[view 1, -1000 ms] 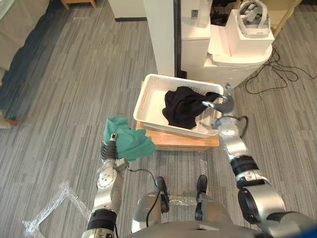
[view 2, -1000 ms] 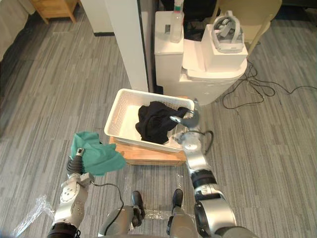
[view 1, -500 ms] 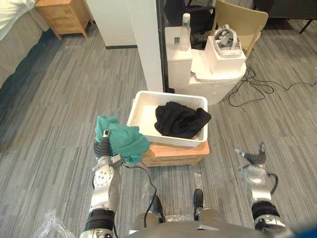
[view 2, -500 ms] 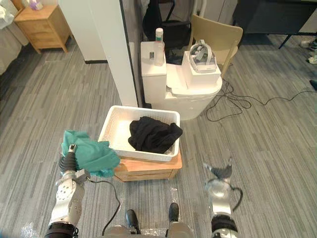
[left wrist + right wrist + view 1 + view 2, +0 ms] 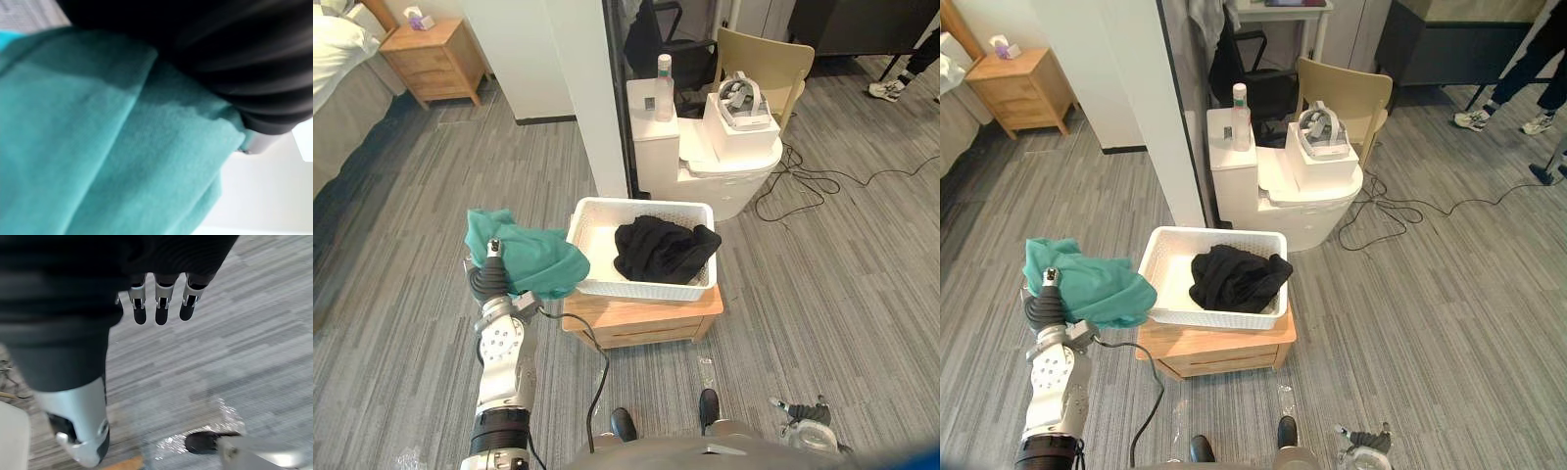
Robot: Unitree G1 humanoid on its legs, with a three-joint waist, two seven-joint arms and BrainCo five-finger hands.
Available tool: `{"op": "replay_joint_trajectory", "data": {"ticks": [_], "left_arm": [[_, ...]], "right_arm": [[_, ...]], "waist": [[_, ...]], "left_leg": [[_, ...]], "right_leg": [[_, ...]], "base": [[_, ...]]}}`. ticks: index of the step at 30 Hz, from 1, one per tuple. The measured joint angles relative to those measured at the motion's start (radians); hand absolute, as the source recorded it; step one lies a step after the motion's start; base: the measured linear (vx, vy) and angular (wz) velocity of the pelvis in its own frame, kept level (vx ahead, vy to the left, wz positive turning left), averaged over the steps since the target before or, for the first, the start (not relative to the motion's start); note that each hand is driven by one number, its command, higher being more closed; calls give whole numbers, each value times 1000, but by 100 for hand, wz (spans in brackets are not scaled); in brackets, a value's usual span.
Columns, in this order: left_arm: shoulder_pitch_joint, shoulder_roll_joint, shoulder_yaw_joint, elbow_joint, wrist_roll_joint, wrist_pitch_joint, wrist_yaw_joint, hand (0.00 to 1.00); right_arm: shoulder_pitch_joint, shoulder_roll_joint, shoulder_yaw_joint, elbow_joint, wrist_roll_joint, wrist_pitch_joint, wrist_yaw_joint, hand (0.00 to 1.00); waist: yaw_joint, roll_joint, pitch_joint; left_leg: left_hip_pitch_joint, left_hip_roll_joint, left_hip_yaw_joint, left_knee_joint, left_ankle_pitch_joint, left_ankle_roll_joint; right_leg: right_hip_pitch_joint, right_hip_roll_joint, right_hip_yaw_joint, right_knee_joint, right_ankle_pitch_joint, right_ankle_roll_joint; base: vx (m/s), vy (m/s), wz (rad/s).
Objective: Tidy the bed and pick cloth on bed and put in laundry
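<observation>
A teal cloth hangs bunched over my left hand, which is raised just left of the white laundry basket. The hand's thumb shows on top of the cloth and its fingers are buried in the folds. The cloth's right edge reaches the basket's left rim. A black garment lies inside the basket, toward its right half. My right hand hangs low over the floor with straight fingers and nothing in it, at the lower right.
The basket rests on a low wooden nightstand. Behind it stand a white pillar and a white toilet carrying a bottle and a headset. A chair, a nightstand and the bed's corner lie farther off.
My right hand has left the basket's right rim and dropped low beside me. The camera has pulled back and up. The left hand still holds the teal cloth by the basket.
</observation>
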State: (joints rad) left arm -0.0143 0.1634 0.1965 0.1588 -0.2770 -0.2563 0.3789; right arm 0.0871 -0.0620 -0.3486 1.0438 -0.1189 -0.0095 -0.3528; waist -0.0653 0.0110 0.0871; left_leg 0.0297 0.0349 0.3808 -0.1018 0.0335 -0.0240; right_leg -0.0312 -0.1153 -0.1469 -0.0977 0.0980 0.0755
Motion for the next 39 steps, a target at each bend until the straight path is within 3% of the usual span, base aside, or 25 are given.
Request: {"op": "replay_joint_trajectory", "data": {"ticks": [9,11,13,15,19,25,34,39], "left_arm": [[-6,14,-41,0,140,5,10,100],[-51,51,-38,-3,152,45,3,100],[-347,282,-94,130,131,78,-25,100],[-492,417,-193,161,144,74,-35,100],[-562,347,-235,70,246,74,-79,100],[-560,274,-355,172,455,145,-167,100],[-452,229,-353,266,517,166,-198,100],[-459,229,-330,364,568,174,-200,100]], "right_arm": [[71,22,-37,39,-7,20,48,0],[89,25,-47,42,-14,22,62,0],[127,23,-70,28,-13,15,115,0],[135,23,-88,34,0,16,131,0],[146,29,-97,35,17,19,134,0],[142,43,-110,13,19,12,148,0],[149,46,-70,3,17,2,150,0],[143,46,-27,-14,17,-3,143,0]], "waist": [[-9,5,-14],[-22,12,-16],[-29,8,-16],[-53,13,-15],[-90,32,-10],[-115,45,38],[-159,51,77],[-163,44,135]], "left_leg": [[22,-1,27,0,-18,-6],[23,2,49,6,-27,-18],[19,2,59,6,-28,-18],[14,2,64,8,-18,-4],[21,-6,72,6,-29,-4],[23,2,86,6,-34,-10],[24,9,149,6,-46,-26],[7,18,166,25,-54,-26]], "right_leg": [[2,2,36,-3,-21,5],[-8,10,56,-3,-19,8],[-18,8,75,3,-17,7],[-23,9,79,13,-10,0],[-25,8,85,6,-6,2],[-38,16,108,5,-5,1],[-69,30,169,4,3,-2],[-91,38,188,10,5,-3]], "base": [[-3,-7,-9],[35,-11,-16],[28,-18,-24],[34,-14,-12],[53,-4,-17],[-20,-42,-11],[-22,-37,-21],[-31,-36,-11]]}}
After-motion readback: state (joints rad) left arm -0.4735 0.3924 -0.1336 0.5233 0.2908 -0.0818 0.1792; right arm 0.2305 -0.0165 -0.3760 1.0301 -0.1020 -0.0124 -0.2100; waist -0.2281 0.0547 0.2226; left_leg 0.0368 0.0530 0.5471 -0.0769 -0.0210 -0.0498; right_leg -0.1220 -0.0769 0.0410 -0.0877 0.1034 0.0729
